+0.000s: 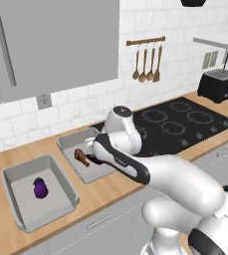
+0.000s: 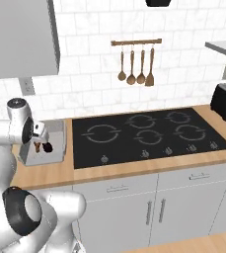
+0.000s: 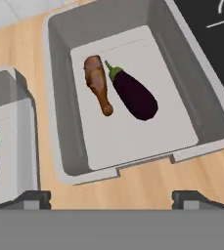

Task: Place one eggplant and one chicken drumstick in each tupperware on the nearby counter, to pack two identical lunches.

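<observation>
Grey tupperware (image 3: 59, 97) rims drumstick (image 3: 98, 84) beside eggplant (image 3: 133, 93).

1. Left base view: behind the arm on its left, raised, facing forward and down over the counter (image 1: 110, 191), both tupperware (image 1: 38, 191) and the cooktop (image 1: 185, 124).
2. Right base view: behind on the right, facing the cooktop (image 2: 149, 134) squarely.
3. Hand view: close above, looking down into the tupperware (image 3: 133, 141) beside the cooktop; shared by all.
</observation>
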